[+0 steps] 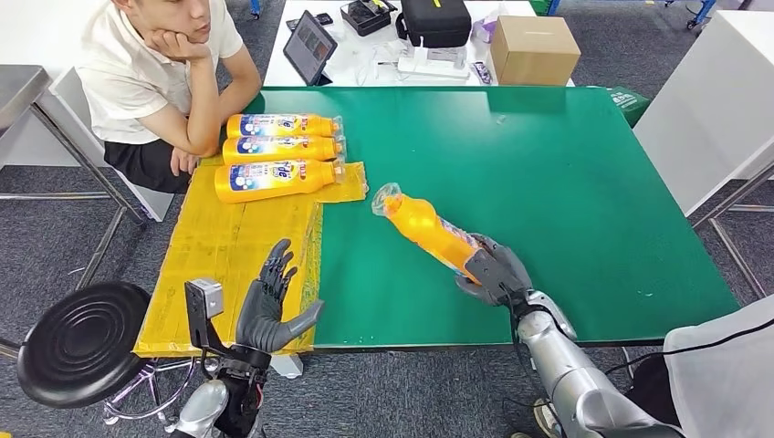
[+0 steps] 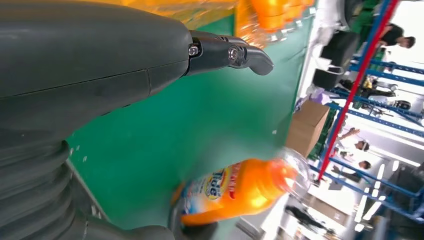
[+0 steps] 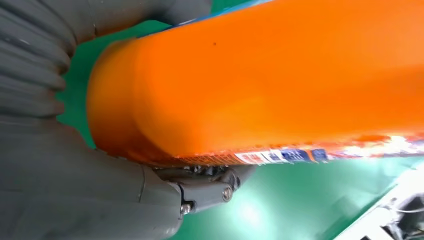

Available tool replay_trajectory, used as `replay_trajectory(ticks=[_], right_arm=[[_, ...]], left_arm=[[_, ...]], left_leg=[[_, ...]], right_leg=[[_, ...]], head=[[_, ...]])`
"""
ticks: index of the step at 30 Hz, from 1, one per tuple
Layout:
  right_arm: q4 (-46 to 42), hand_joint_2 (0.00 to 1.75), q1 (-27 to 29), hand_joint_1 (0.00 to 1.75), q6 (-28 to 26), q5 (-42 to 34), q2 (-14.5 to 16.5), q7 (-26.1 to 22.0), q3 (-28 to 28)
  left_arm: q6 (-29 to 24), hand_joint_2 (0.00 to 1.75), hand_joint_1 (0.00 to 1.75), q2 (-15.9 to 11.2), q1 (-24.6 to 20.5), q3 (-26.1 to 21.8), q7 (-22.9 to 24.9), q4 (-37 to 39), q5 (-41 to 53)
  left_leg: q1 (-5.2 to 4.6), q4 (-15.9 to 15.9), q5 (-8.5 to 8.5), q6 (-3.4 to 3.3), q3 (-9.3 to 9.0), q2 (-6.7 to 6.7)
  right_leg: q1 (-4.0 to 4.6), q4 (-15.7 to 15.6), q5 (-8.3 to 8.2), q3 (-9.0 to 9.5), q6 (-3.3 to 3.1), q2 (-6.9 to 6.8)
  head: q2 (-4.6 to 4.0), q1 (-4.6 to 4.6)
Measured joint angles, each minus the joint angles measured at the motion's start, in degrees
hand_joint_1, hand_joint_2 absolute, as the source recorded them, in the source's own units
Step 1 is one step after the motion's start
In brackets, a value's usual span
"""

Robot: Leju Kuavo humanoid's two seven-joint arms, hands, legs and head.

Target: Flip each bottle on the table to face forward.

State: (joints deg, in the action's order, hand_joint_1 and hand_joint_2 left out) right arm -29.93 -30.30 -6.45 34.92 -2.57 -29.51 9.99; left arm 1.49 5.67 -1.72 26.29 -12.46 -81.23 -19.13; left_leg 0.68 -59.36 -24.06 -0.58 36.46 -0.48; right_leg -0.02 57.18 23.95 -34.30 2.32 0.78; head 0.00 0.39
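Note:
My right hand (image 1: pixel 493 270) grips the base of an orange detergent bottle (image 1: pixel 425 227) over the green table (image 1: pixel 548 164), its capped neck pointing up-left; its plain orange side shows in the head view. The right wrist view shows that bottle (image 3: pixel 280 75) close up against my right hand (image 3: pixel 75 190). My left hand (image 1: pixel 271 304) is open, fingers spread, above the yellow cardboard (image 1: pixel 228 265). The left wrist view shows my left hand (image 2: pixel 90 65) and the held bottle (image 2: pixel 235 190) with its label. Three orange bottles (image 1: pixel 278 151) lie side by side at the table's far left, labels up.
A person (image 1: pixel 155 64) sits leaning on the table's far-left corner, next to the three bottles. A black stool (image 1: pixel 82 342) stands at the near left. A white table behind holds a cardboard box (image 1: pixel 534 50), a tablet (image 1: pixel 310 46) and a black case (image 1: pixel 435 20).

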Motion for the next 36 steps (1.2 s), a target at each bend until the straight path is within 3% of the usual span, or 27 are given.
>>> replay_trajectory(ticks=[6, 14, 20, 29, 36], right_arm=[[-9.4, 1.75, 4.9, 1.75, 0.0, -8.5, 4.1, 1.7, -0.4], [-19.1, 1.75, 8.4, 1.75, -2.9, -6.8, 8.5, 6.8, 7.6], [-20.7, 1.75, 9.0, 1.75, -3.6, -6.4, 10.0, 7.1, 11.3], [-20.1, 1.75, 8.6, 1.75, -2.8, -5.2, 12.9, 9.3, 18.7], [-18.9, 1.75, 7.8, 1.75, -4.0, -6.6, 14.3, 4.9, 23.1]], left_arm=[[-1.2, 1.75, 0.0, 0.3, 1.2, -1.8, 0.8, 0.5, -10.1], [-3.4, 1.75, 0.0, 0.3, 1.2, -1.0, 0.0, 0.4, -2.5], [-4.4, 1.75, 0.0, 0.4, 1.0, -0.4, -0.1, 0.2, -1.4], [-1.5, 1.75, 0.0, 0.4, 0.5, 0.8, -2.1, -0.7, 2.3], [3.2, 1.75, 0.0, 0.7, 0.3, 0.9, -2.4, -1.9, -3.9]], left_leg=[[0.02, 0.0, 0.02, 0.01, 0.16, -0.02], [0.01, 0.0, 0.01, 0.01, 0.33, -0.02], [0.01, 0.0, 0.01, 0.01, 0.35, -0.03], [0.02, 0.0, 0.02, 0.01, 0.4, -0.04], [0.01, 0.0, 0.02, 0.01, 0.44, -0.05]], right_leg=[[0.0, 0.0, 0.01, -0.13, 0.0, 0.0], [-0.02, 0.0, 0.02, -0.33, -0.01, 0.0], [-0.02, 0.0, 0.02, -0.34, -0.01, -0.01], [-0.01, 0.0, 0.03, -0.4, -0.02, -0.01], [-0.02, 0.0, 0.03, -0.43, -0.02, -0.01]], head=[[0.0, 0.01], [0.0, 0.01], [0.0, 0.01], [0.0, 0.02], [0.0, 0.02]])
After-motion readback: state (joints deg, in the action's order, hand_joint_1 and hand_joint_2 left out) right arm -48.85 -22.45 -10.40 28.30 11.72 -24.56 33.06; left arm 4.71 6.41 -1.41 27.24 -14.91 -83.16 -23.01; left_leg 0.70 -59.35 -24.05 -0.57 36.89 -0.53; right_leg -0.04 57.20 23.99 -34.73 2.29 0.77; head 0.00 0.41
